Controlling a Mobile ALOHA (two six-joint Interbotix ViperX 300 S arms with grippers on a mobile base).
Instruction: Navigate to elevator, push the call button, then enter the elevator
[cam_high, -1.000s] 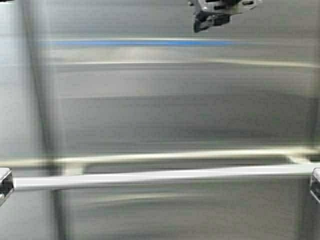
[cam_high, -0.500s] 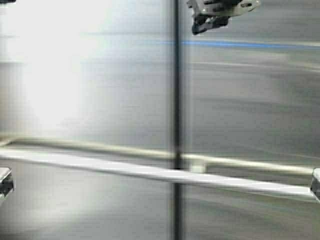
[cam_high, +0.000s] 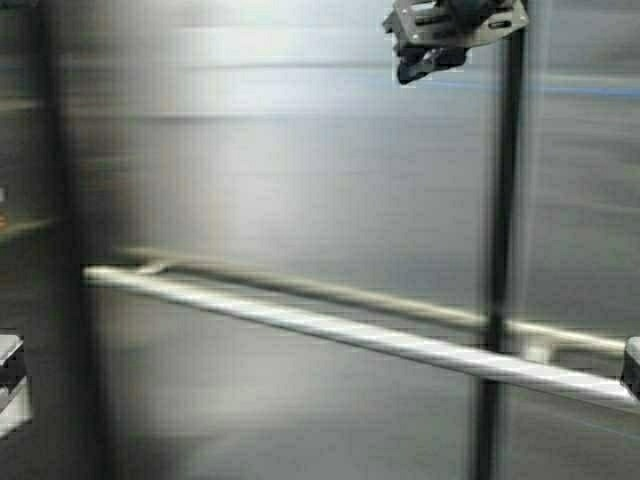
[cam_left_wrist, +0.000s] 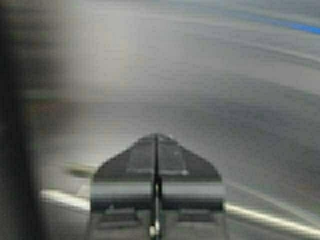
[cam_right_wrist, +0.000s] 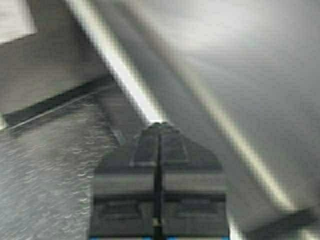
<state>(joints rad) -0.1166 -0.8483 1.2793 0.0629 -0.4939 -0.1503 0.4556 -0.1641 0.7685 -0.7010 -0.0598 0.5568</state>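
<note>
I am inside the elevator cabin, facing a brushed-steel wall panel (cam_high: 300, 150) close ahead. A pale handrail (cam_high: 350, 335) runs across it, sloping down to the right. My right gripper (cam_high: 420, 68) hangs at the top of the high view, in front of the wall. In the right wrist view it (cam_right_wrist: 159, 124) is shut and empty, above the dark speckled floor (cam_right_wrist: 45, 175) and near the handrail (cam_right_wrist: 130, 85). My left gripper (cam_left_wrist: 156, 136) is shut and empty, pointing at the steel wall, with the handrail (cam_left_wrist: 270, 217) beyond it. The call button is out of view.
A dark vertical panel seam (cam_high: 500, 250) runs down the wall at the right. A dark corner strip (cam_high: 50, 250) stands at the left, where the handrail ends. Parts of my own frame show at the left edge (cam_high: 8, 370) and right edge (cam_high: 632, 365).
The robot has moved: the whole wall has slid to the right in the high view, taking the dark seam from the middle to the right. Both grippers stay shut.
</note>
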